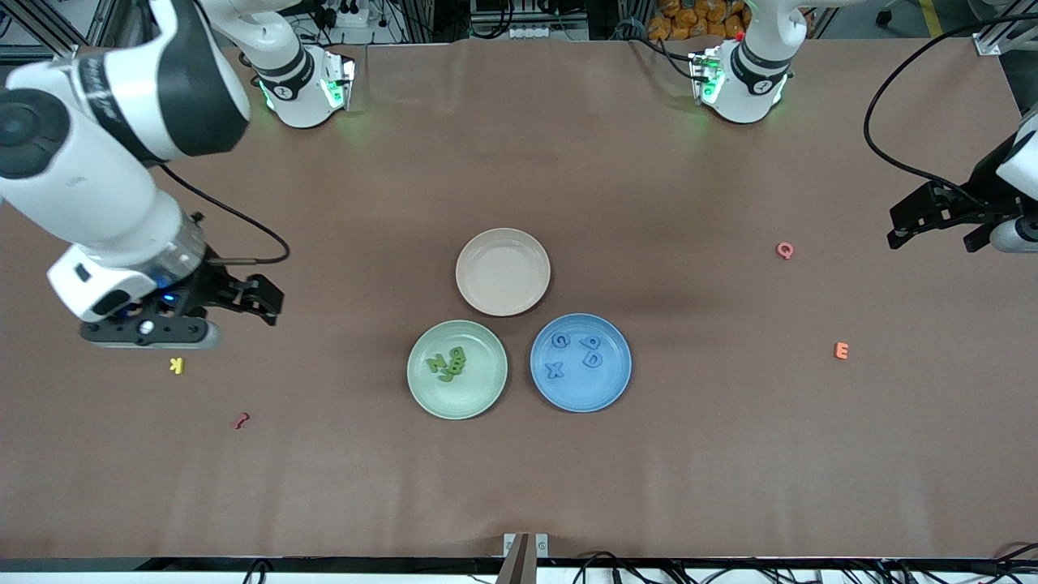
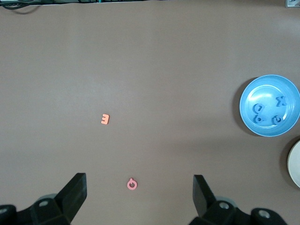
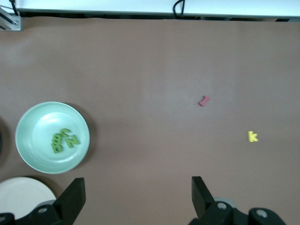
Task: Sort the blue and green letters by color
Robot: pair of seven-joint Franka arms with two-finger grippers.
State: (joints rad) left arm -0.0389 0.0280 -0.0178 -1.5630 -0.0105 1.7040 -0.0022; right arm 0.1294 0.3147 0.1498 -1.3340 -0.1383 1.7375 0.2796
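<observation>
Several green letters (image 1: 447, 363) lie heaped in the green plate (image 1: 422, 391); the right wrist view shows them (image 3: 63, 140) in that plate (image 3: 37, 122) too. Several light blue letters (image 1: 577, 350) lie spread in the blue plate (image 1: 610, 383), and they show again (image 2: 267, 113) in the left wrist view. My right gripper (image 1: 268, 302) hangs open and empty over bare table at the right arm's end (image 3: 138, 187). My left gripper (image 1: 898, 227) hangs open and empty over the left arm's end, with the pink Q below it (image 2: 139, 187).
A beige plate (image 1: 503, 237) with nothing in it stands farther from the front camera than the two coloured plates. A yellow K (image 1: 177, 366) and a dark red piece (image 1: 240, 420) lie toward the right arm's end. A pink Q (image 1: 784, 250) and an orange E (image 1: 842, 350) lie toward the left arm's end.
</observation>
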